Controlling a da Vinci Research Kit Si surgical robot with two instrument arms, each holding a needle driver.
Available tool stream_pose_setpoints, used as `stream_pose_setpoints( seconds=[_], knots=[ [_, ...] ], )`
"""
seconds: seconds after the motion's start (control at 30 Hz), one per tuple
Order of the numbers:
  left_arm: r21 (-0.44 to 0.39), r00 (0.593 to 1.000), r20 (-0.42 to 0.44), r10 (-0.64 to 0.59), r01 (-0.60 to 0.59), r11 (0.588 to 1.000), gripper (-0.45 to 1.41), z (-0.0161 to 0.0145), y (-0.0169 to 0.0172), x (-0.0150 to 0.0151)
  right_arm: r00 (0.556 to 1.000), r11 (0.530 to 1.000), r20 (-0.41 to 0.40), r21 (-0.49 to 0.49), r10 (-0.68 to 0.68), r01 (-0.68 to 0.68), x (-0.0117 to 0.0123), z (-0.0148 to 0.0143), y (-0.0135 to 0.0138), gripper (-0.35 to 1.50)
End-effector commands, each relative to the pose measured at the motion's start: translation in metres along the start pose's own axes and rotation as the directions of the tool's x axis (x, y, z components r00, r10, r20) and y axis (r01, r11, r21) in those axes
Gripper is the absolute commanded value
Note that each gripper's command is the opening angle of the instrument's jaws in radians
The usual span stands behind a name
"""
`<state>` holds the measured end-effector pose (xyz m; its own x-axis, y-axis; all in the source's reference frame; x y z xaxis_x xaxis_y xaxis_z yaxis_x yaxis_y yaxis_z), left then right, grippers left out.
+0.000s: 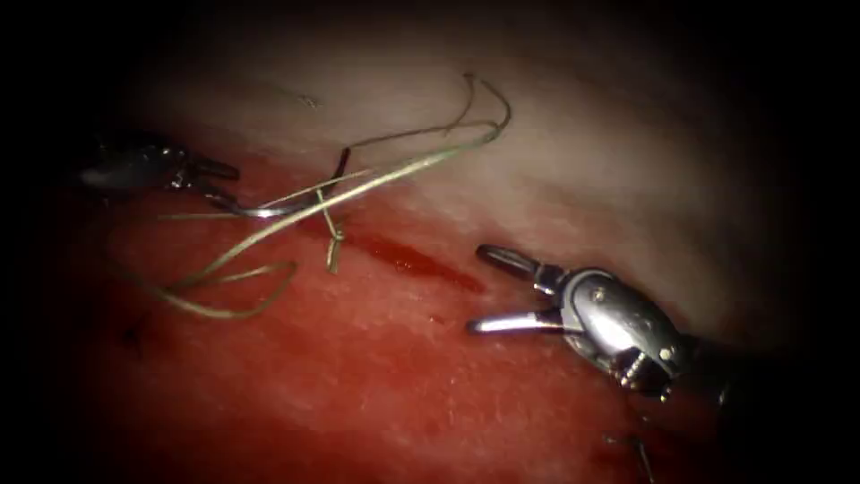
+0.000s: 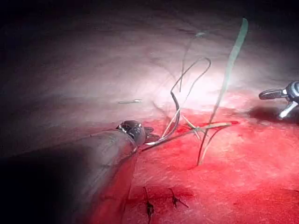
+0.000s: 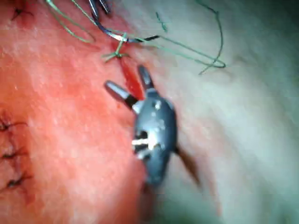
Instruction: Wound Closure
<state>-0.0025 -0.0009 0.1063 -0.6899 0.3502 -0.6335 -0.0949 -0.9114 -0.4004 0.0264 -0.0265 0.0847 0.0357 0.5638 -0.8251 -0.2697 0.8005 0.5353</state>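
The tissue point(image 1: 376, 376) is red and wet, with the cut point(image 1: 417, 263) running across its middle. My left tool point(image 1: 220, 185) comes in from the left, its jaws parted at the curved needle point(image 1: 269, 212) near its tip end. The needle arcs right, over the cut's left end, its tail end raised and out of the tissue. Pale thread point(image 1: 403, 159) loops above the cut and down to the left point(image 1: 224, 312). A knot point(image 1: 333, 238) with short ends sits on the cut. My right tool point(image 1: 484, 289) hovers right of the cut, open and holding nothing. It appears in the right wrist view point(image 3: 125, 78).
Several finished stitches point(image 3: 10, 154) with dark cut ends sit on the tissue away from the tools; they also show in the left wrist view point(image 2: 149, 206). Pale tissue point(image 1: 582, 134) rises behind the cut. The left tool's shaft point(image 2: 93, 163) lies low over the red surface.
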Motion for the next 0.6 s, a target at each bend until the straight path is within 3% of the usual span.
stream_pose_setpoints(
  seconds=[0.03, 0.2, 0.3, 0.6],
  knots=[
    [-0.001, 1.0, 0.009, 0.005, -0.005, 1.0, -0.12, 0.0011, -0.0001, -0.0003, 1.0, 1.0, -0.001, 0.003, 0.0, 0.0, -0.0004, 0.0009, 0.0001, 1.28],
    [-0.017, 0.999, 0.03, 0.011, -0.01, 1.0, -0.05, 0.0014, 0.0001, -0.0006, 1.0, 1.0, -0.001, 0.003, 0.0, 0.0, -0.0004, 0.0009, 0.0001, 1.28],
    [-0.025, 0.999, 0.031, 0.008, -0.008, 1.0, 0.1, 0.001, -0.0004, -0.0003, 1.0, 1.0, -0.001, 0.003, -0.001, 0.001, -0.0005, 0.0009, 0.0, 1.28],
    [-0.027, 1.0, 0.03, 0.006, -0.005, 1.0, 0.07, 0.0007, -0.0005, -0.0001, 1.0, 1.0, 0.001, 0.002, -0.004, 0.004, -0.0007, 0.0012, -0.0003, 1.28]
  ],
)
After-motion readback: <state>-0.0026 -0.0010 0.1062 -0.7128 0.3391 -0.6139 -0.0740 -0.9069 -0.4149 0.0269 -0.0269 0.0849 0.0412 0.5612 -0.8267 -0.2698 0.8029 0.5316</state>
